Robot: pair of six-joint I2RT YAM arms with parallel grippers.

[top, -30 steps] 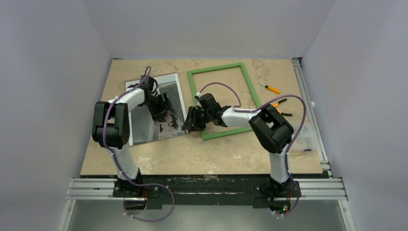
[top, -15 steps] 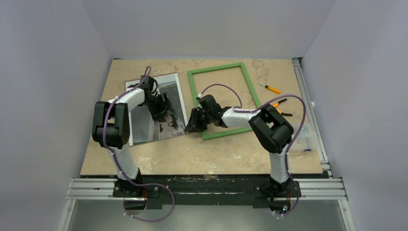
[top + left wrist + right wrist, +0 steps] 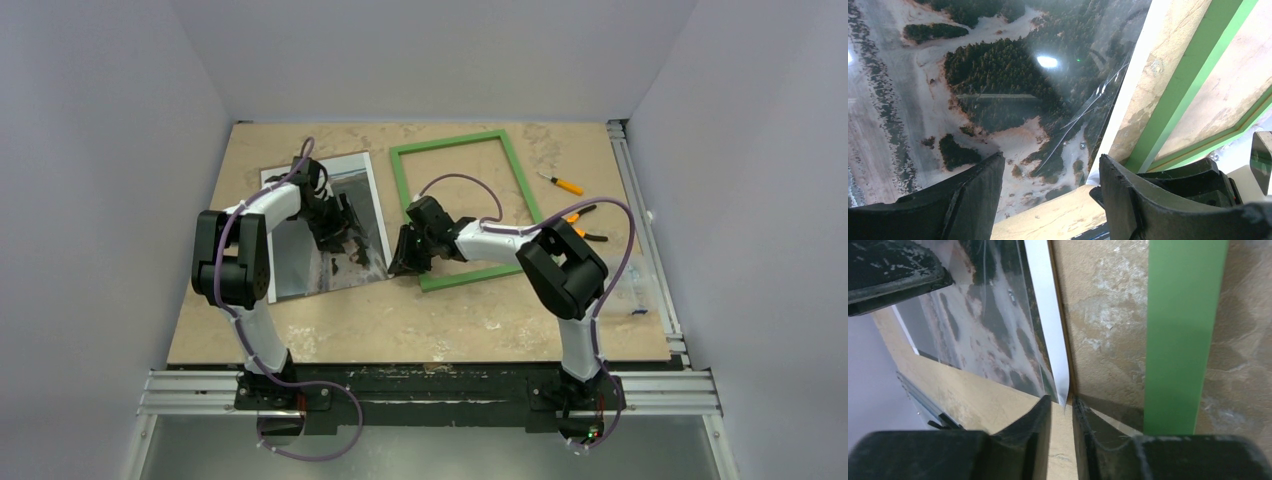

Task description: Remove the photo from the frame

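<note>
The photo (image 3: 296,262) lies face up on the left of the table, outside the green frame (image 3: 465,140), which lies flat and empty to its right. My left gripper (image 3: 348,243) is open, low over the photo's near right part (image 3: 998,75), its jaws (image 3: 1050,160) wide apart and holding nothing. My right gripper (image 3: 393,262) is at the photo's near right corner. In the right wrist view its fingers (image 3: 1062,402) are almost together, on either side of the tip of the white-margined corner (image 3: 1053,340). The frame's left bar (image 3: 1183,330) runs just right of it.
An orange-handled screwdriver (image 3: 563,184) and pliers (image 3: 585,215) lie right of the frame. A clear plastic box (image 3: 628,290) sits at the right table edge. The right gripper's body (image 3: 1198,175) shows beside the right finger in the left wrist view.
My right gripper has slid a little to the left, onto the photo's near right corner. The left arm, the photo and the frame have not moved.
</note>
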